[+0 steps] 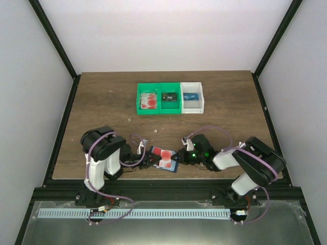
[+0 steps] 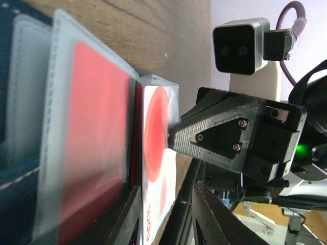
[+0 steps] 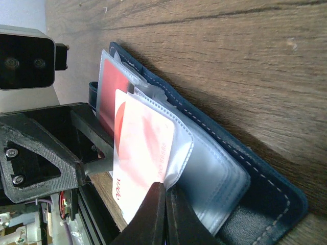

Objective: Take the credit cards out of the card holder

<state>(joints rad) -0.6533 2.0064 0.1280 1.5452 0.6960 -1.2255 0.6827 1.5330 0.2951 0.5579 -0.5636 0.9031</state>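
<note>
Lying open, the card holder (image 1: 156,152) stretches roughly left-right

Right claw (image 3: 164,188) pinched tight — left claw (image 2: 163,204) slightly parted.

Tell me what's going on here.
Two arms are working on a navy card holder lying open in front of them. The right gripper is pinched shut on the edge of a red-and-white card that sticks partway out of a clear sleeve. The left gripper straddles the holder's opposite side; whether it grips is unclear. Other cards already lie in the far bins.
</note>
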